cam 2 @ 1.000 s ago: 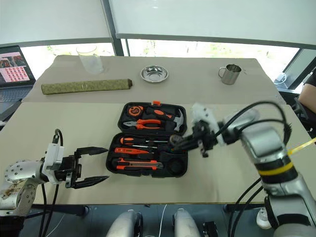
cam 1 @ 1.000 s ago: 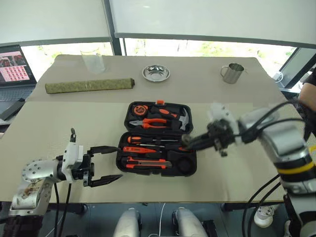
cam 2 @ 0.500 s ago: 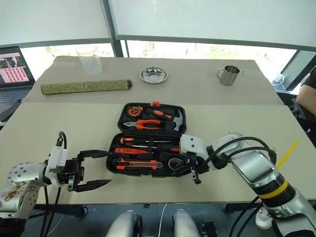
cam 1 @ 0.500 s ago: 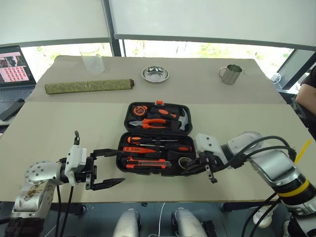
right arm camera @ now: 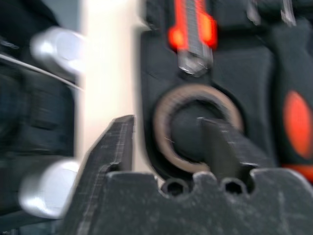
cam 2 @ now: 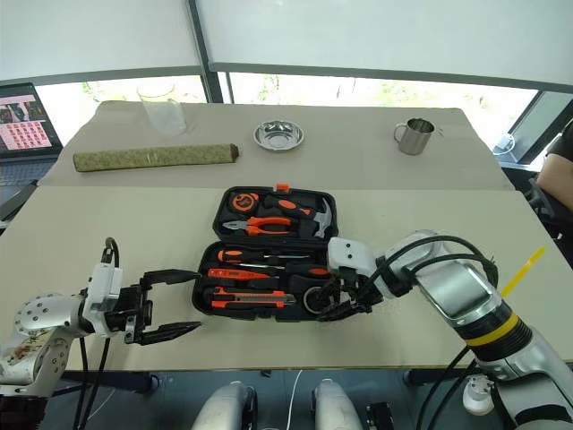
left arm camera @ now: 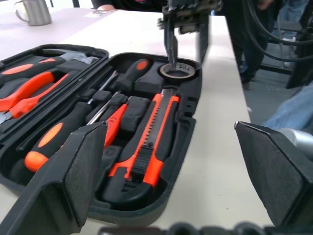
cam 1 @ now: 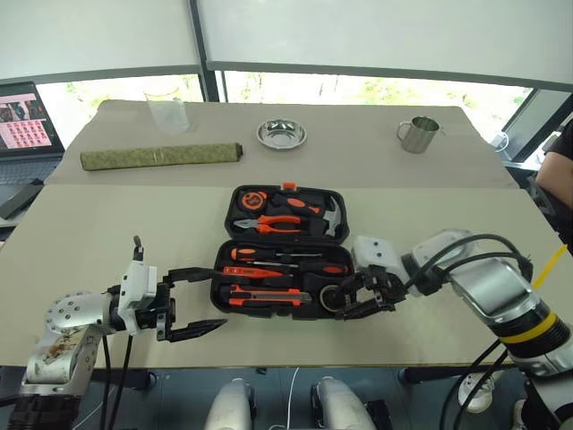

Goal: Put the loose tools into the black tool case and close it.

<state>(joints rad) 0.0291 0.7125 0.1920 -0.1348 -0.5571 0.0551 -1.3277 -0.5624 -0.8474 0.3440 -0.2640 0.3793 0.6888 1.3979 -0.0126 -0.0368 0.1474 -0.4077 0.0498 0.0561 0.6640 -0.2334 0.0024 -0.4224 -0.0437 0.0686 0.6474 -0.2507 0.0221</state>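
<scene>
The black tool case (cam 1: 233, 202) lies open in the middle of the table. Its near half holds two screwdrivers (cam 1: 269, 254), a utility knife (cam 1: 269, 296) and the tape roll (cam 1: 331, 296), which sits in the round slot at the near right corner. My right gripper (cam 1: 340, 303) is open over the roll, one finger in its hole and the other outside its wall (right arm camera: 164, 115). My left gripper (cam 1: 218, 296) is open and empty just left of the case, pointing at it. The far half holds pliers and a hammer.
Along the far side stand a rolled green mat (cam 1: 161, 155), a clear glass (cam 1: 167, 106), a steel bowl (cam 1: 282, 133) and a steel mug (cam 1: 419, 133). A laptop (cam 1: 25, 116) is at the far left. A person's arm (cam 1: 557, 166) shows at the right edge.
My right gripper came down with the tape roll to the case's near right corner, then opened, and the roll now rests in its slot. The left gripper stayed put.
</scene>
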